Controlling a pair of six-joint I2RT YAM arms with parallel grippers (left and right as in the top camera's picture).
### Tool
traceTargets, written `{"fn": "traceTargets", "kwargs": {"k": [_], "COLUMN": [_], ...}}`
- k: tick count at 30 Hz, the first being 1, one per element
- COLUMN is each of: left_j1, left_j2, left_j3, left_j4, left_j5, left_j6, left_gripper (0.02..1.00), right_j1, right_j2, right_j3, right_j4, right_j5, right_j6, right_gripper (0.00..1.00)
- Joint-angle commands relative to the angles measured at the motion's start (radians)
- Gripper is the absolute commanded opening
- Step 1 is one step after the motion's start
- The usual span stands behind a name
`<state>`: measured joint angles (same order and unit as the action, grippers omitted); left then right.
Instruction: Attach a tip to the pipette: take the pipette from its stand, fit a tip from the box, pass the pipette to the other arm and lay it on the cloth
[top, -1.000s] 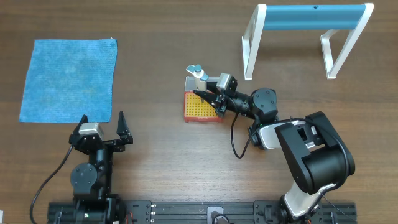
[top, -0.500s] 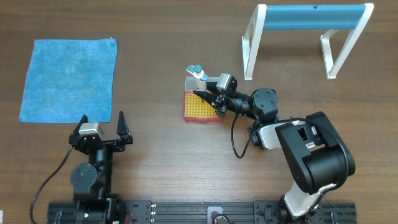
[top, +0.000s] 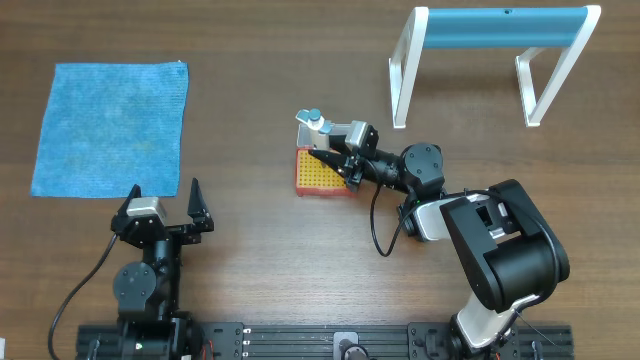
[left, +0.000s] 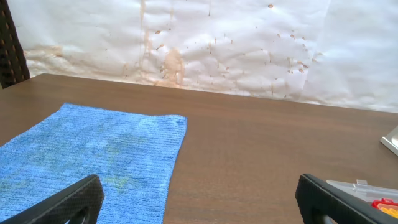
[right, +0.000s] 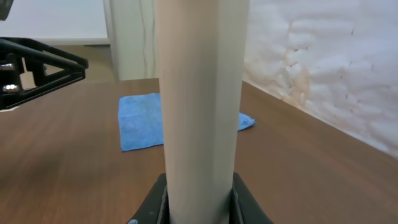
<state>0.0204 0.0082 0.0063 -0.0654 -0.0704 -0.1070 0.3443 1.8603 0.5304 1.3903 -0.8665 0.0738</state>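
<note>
Top view: the right hand (top: 330, 158) clenches the pipette (top: 318, 124) by the tip box (top: 322, 176), away from its stand (top: 500, 24). Tip fitting seems underway; 2 steps remain, handover and cloth (top: 110, 128).

Left wrist view: the left hand (left: 196, 205) is released and empty, well apart from the tip box.

Right wrist view: the pipette's barrel, its lower end hidden, so no tip is confirmable.

Bright, even light falls from overhead. The table (top: 250, 255) shows a pale sheen near the arms, and the stand (top: 500, 25) casts only faint, soft shadows.
</note>
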Motion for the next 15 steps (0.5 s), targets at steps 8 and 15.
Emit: {"fn": "traceTargets", "kwargs": {"k": [8,15], "left_j1": [-0.003,-0.003], "left_j2": [-0.005,-0.005], "left_j3": [-0.001,-0.001], "left_j4": [-0.006,-0.006], "left_j5": [-0.005,-0.005], "left_j6": [-0.009,-0.009], "left_gripper": [0.998,0.998], "right_j1": [0.005,0.002], "right_j2": [0.01,0.01], "right_j3": [-0.008,-0.016], "right_j4": [-0.042,-0.075], "right_j5": [-0.016,-0.013], "right_j6": [-0.011,-0.046], "right_gripper": [0.077,0.082]}}
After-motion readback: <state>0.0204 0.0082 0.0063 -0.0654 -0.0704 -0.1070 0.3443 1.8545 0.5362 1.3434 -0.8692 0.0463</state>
